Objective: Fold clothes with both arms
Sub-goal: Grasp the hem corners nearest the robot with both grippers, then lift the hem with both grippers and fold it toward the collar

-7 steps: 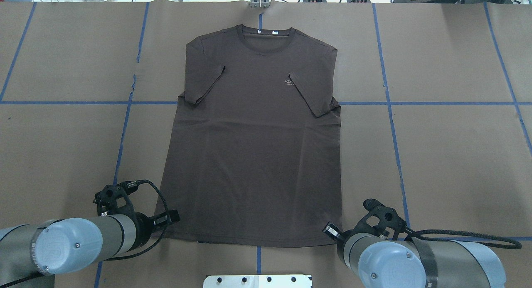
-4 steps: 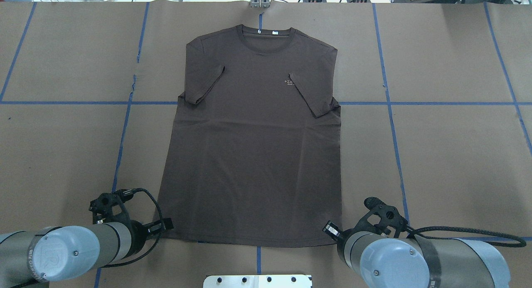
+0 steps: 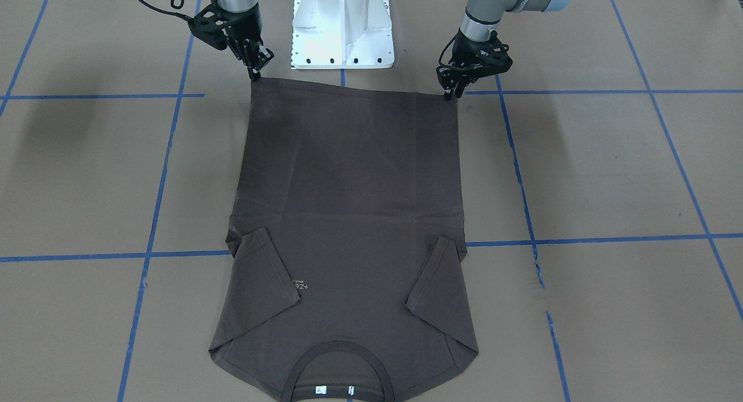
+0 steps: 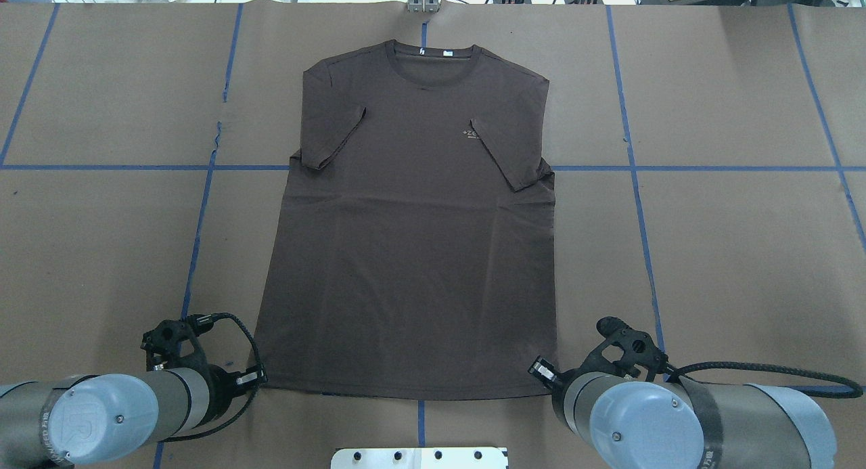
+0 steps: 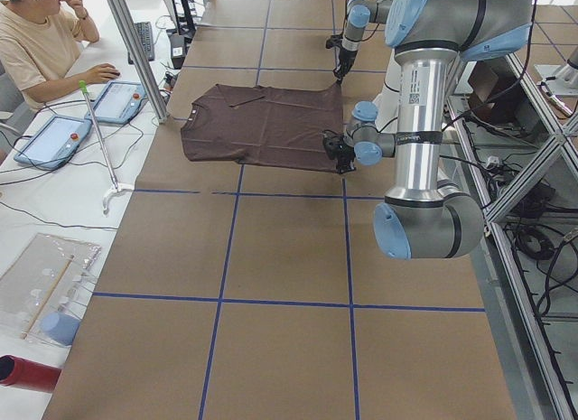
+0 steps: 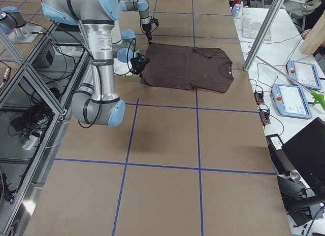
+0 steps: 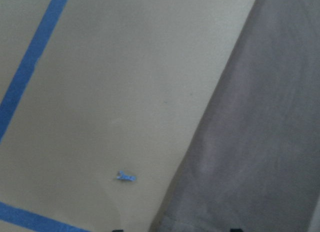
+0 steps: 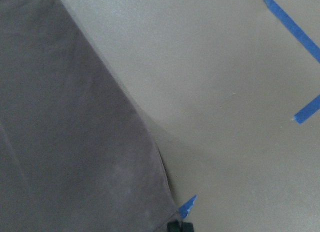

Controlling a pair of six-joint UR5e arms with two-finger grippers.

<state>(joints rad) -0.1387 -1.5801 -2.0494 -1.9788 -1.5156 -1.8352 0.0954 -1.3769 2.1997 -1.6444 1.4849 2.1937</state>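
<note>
The brown T-shirt lies flat on the table, with a pincer at each bottom corner. The left gripper has its fingers spread apart at its corner; the right gripper is closed on its corner. If one misses the cloth, the shirt could lift crooked and bunch up.

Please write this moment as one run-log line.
shirt flat, sleeves folded in | left gripper open at hem corner | right gripper at other corner, closed on hem
</note>
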